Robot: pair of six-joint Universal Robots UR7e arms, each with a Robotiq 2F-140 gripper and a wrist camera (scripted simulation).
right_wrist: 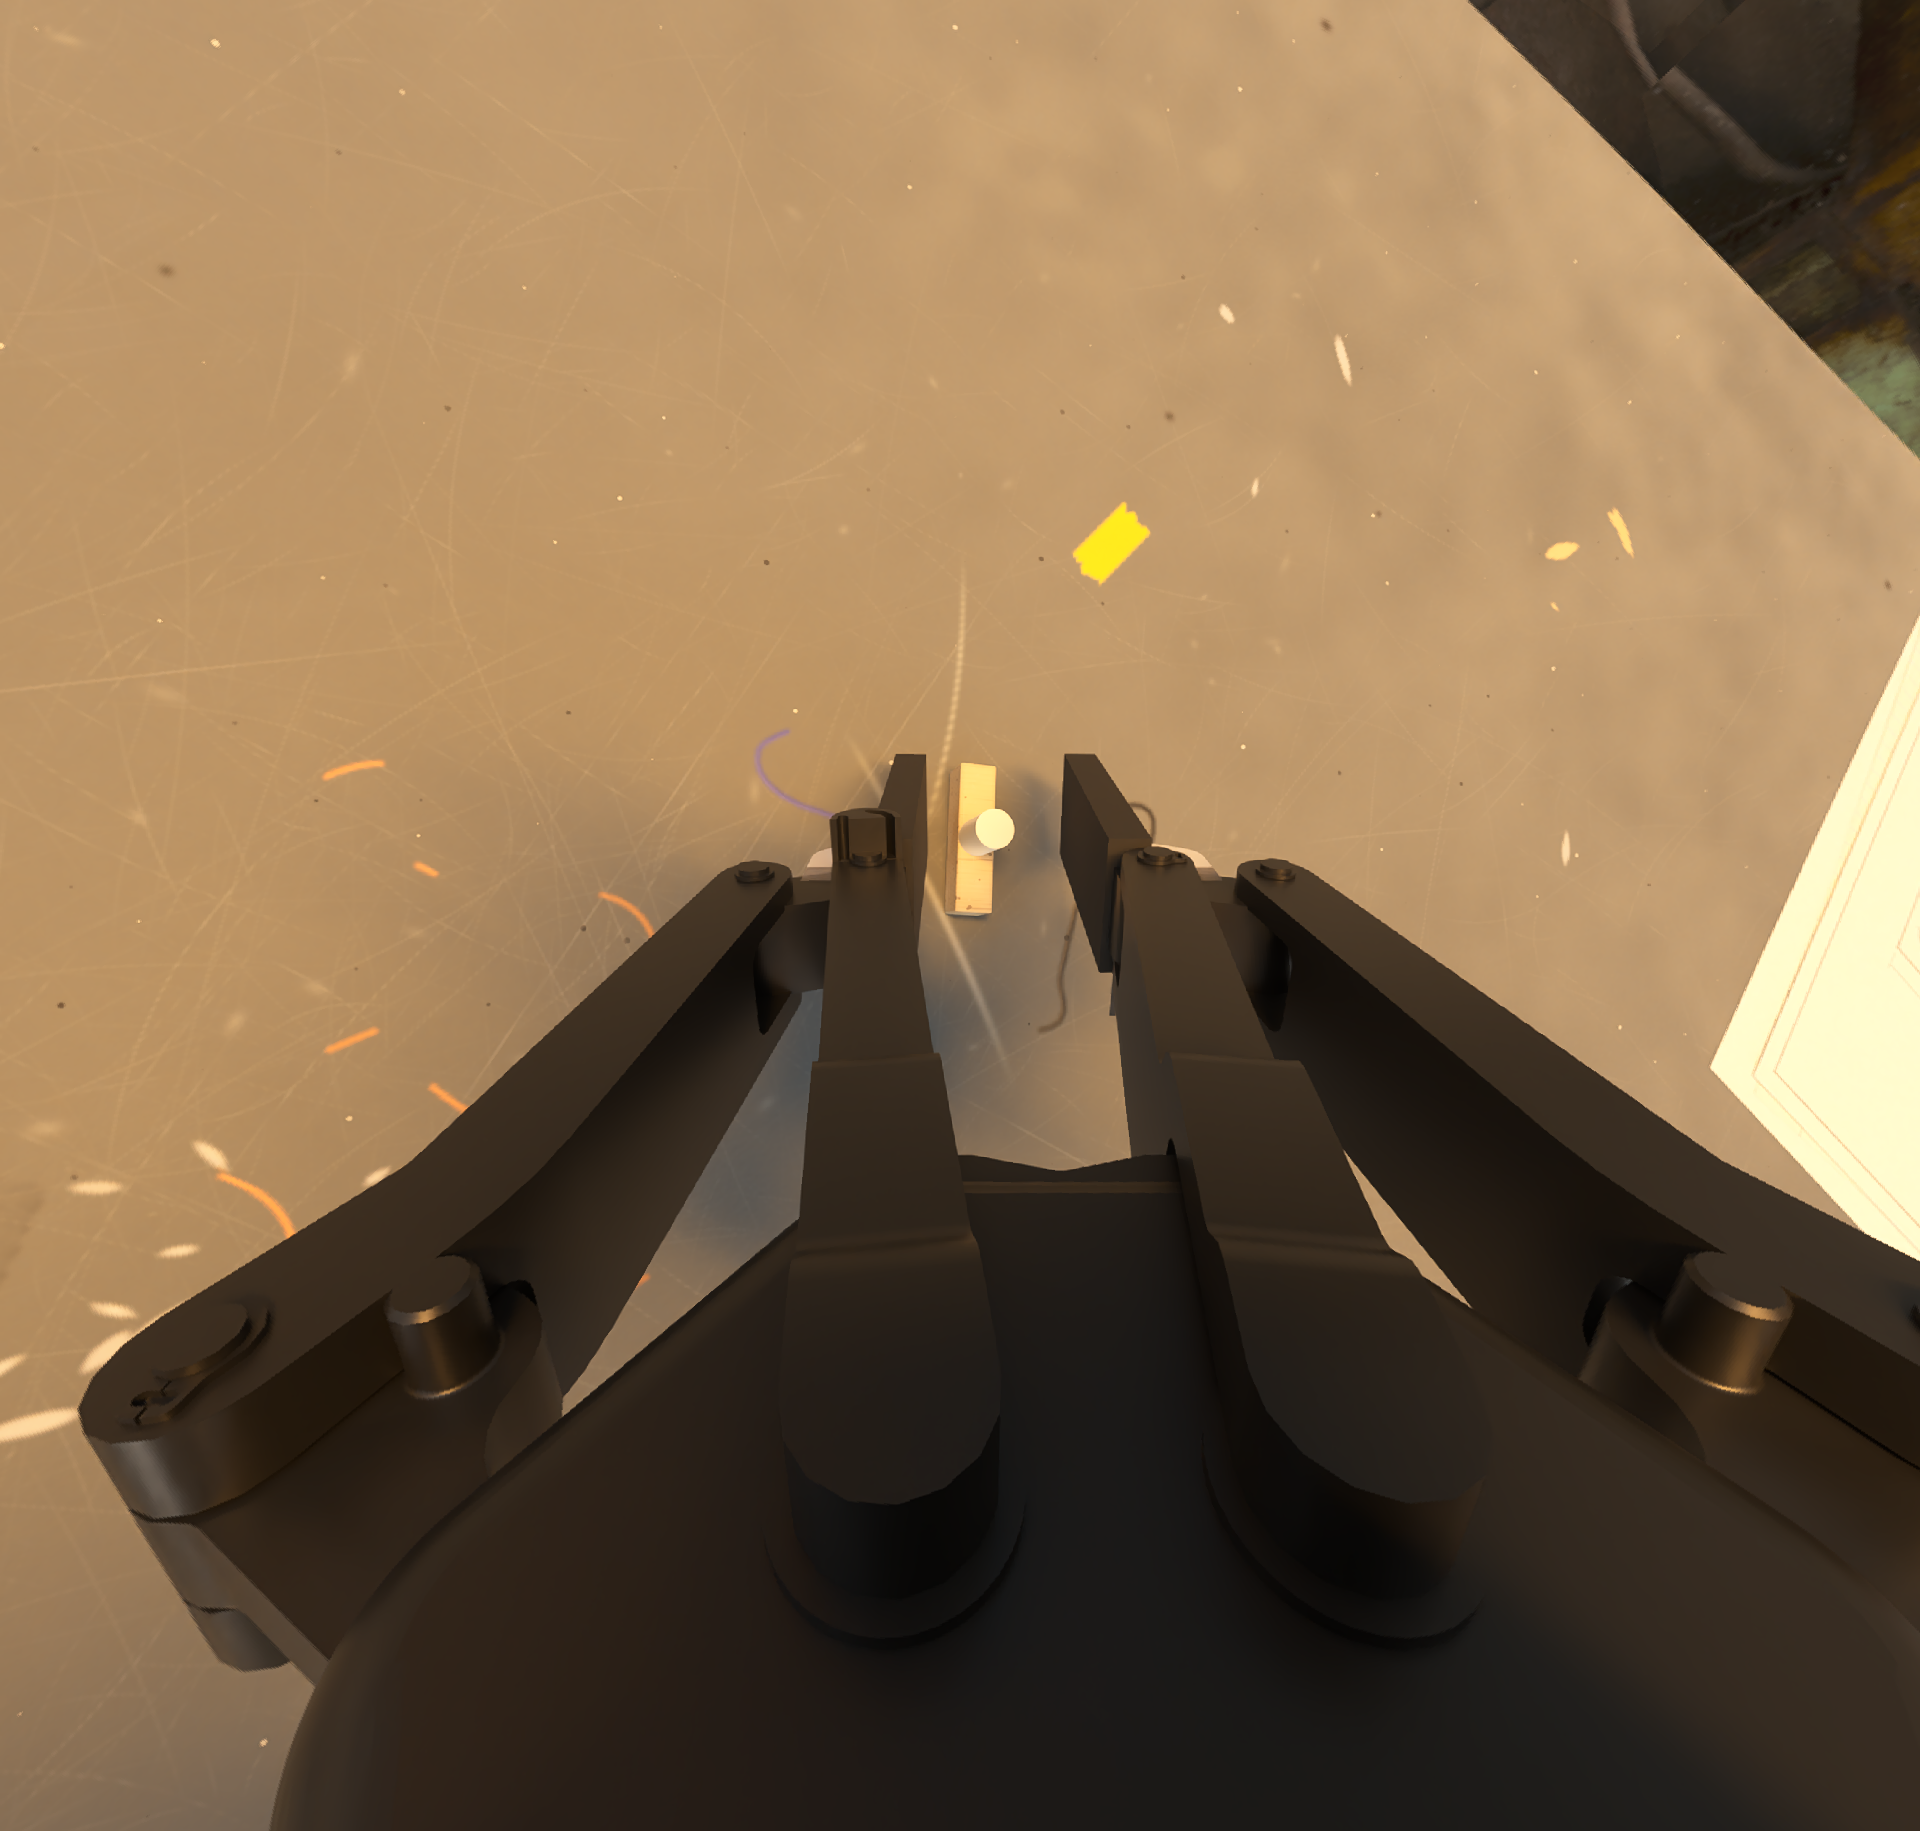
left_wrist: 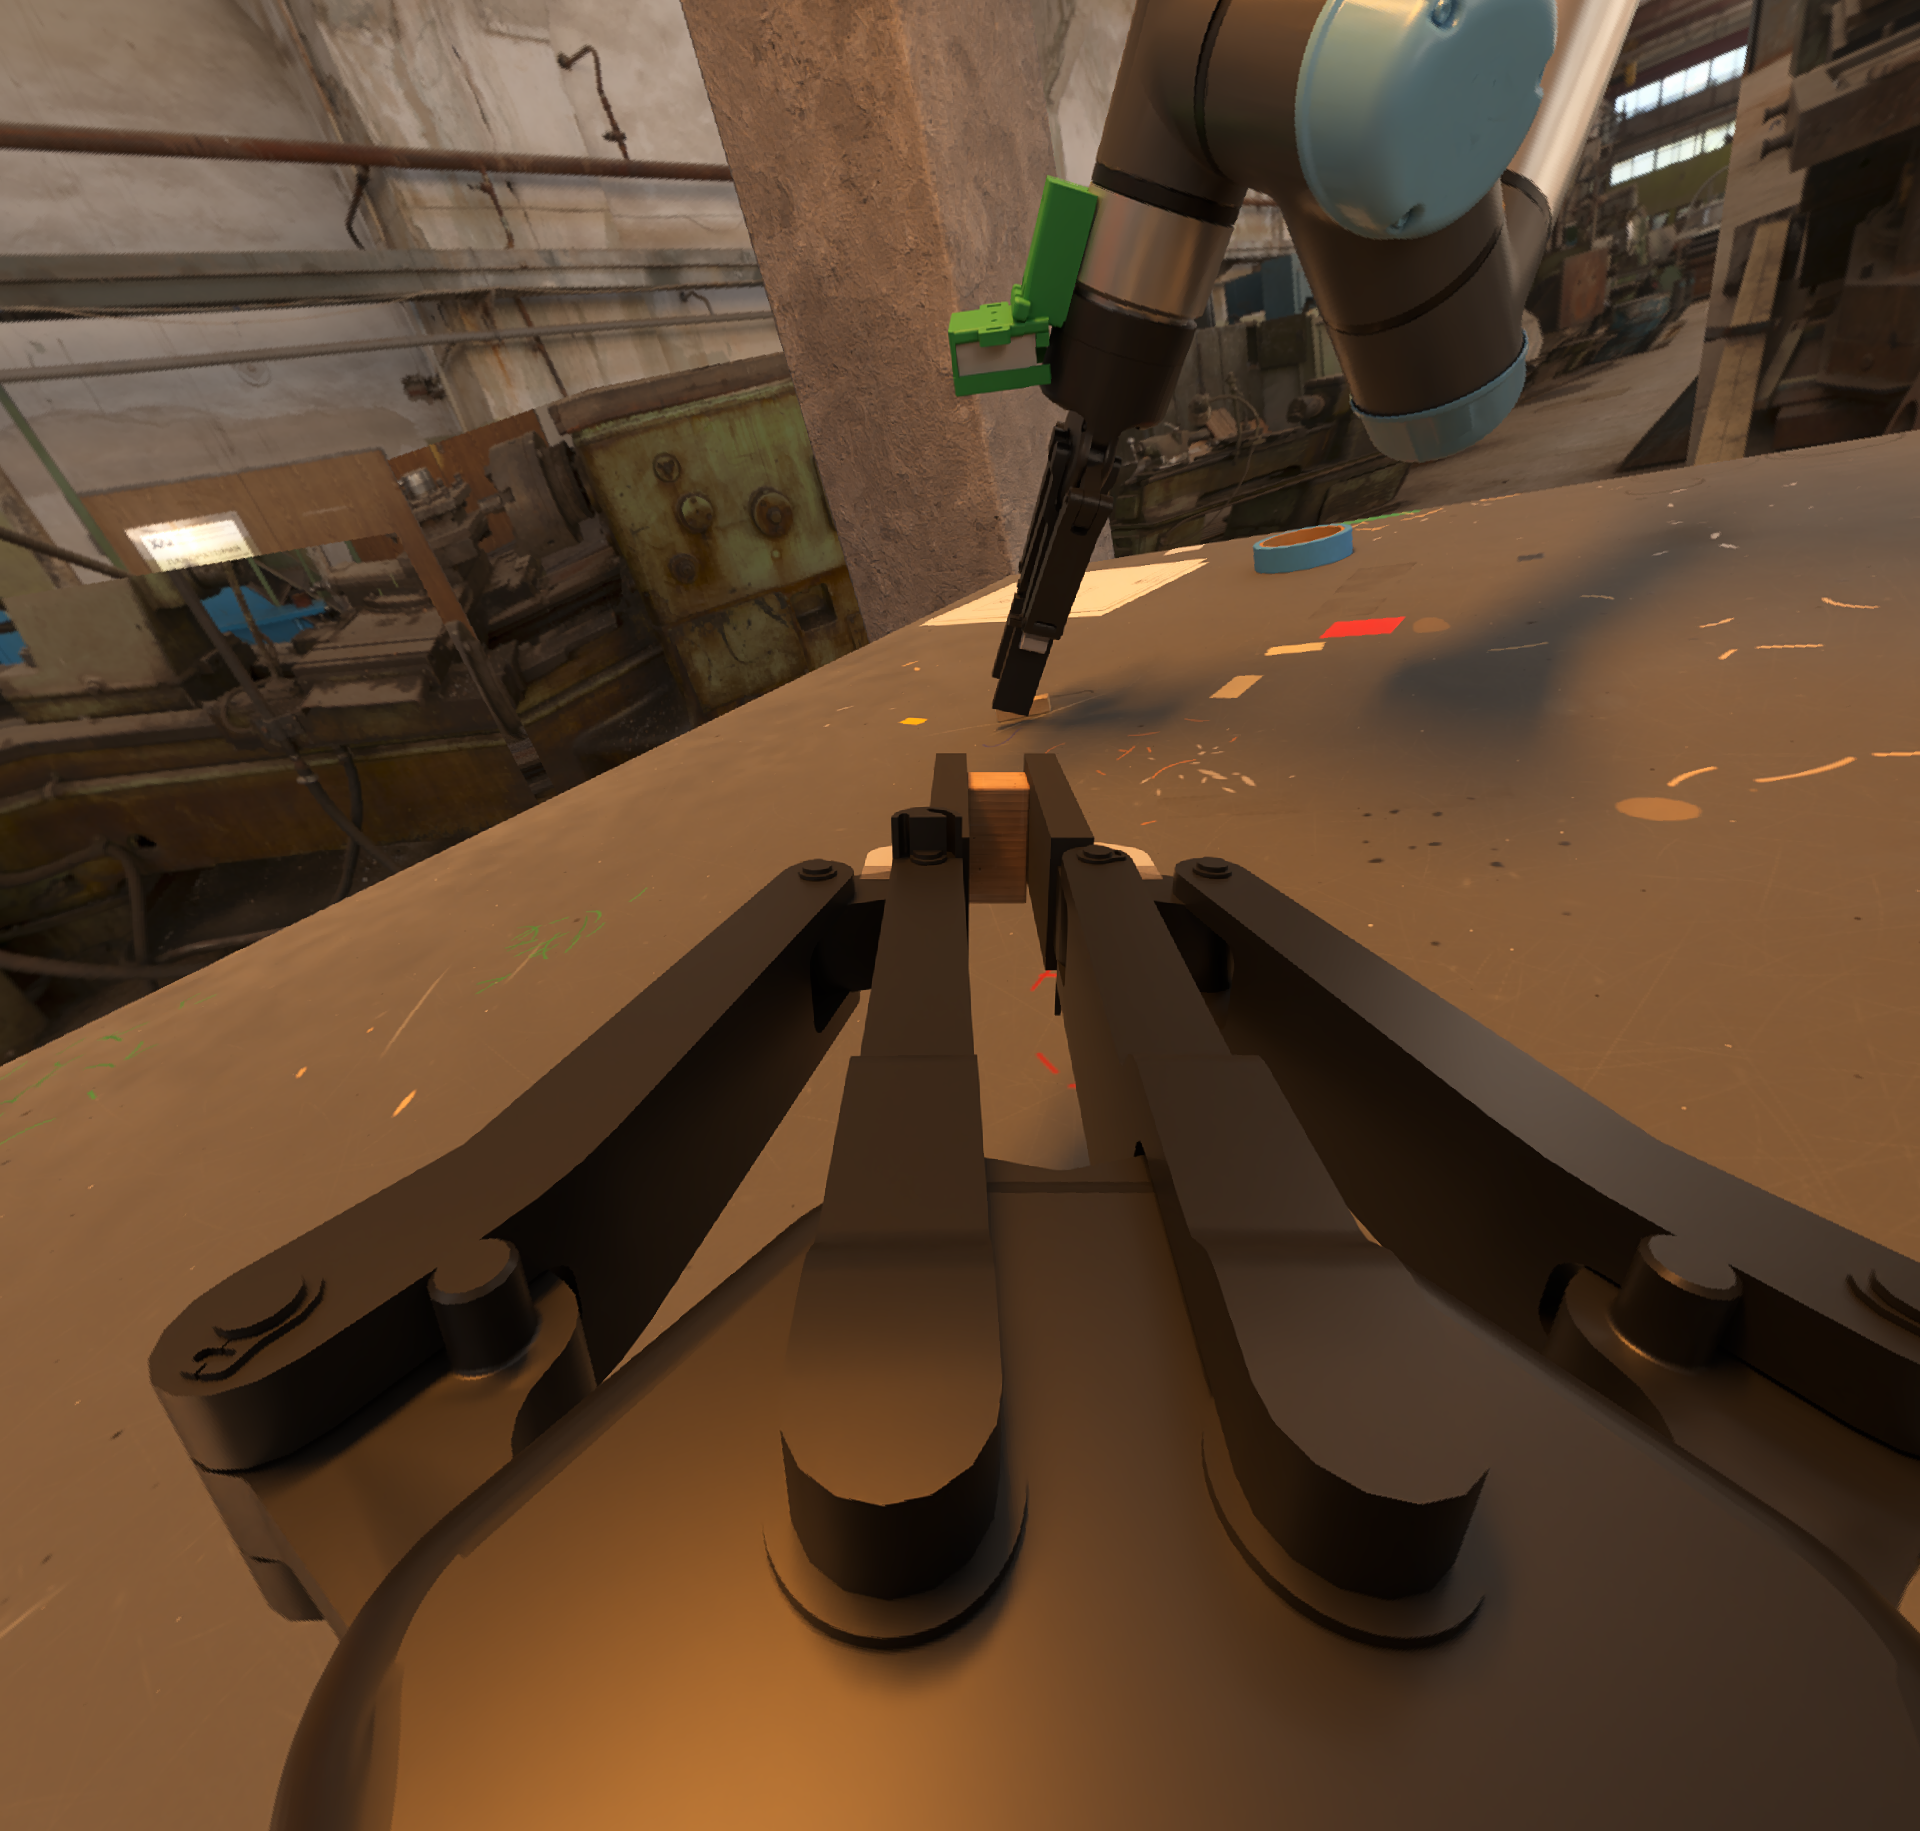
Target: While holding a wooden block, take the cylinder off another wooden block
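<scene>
My left gripper (left_wrist: pixel 997 773) is shut on a small wooden block (left_wrist: pixel 997 836), held just above the brown table. In the left wrist view the right gripper (left_wrist: pixel 1016 692) points down at the table a little farther off. In the right wrist view a thin pale wooden block (right_wrist: pixel 971 882) lies on the table with a short white cylinder (right_wrist: pixel 994 827) standing on it. My right gripper (right_wrist: pixel 994 773) is open, with one finger on each side of them. The block lies close to the left finger (right_wrist: pixel 906 815). The right finger (right_wrist: pixel 1086 825) is apart from the cylinder.
A blue tape roll (left_wrist: pixel 1304 547) and a white sheet (left_wrist: pixel 1117 584) lie at the far side of the table; the sheet also shows in the right wrist view (right_wrist: pixel 1839 1002). A yellow patch (right_wrist: pixel 1110 542) and a red patch (left_wrist: pixel 1363 627) mark the table. The table edge (right_wrist: pixel 1662 212) runs nearby.
</scene>
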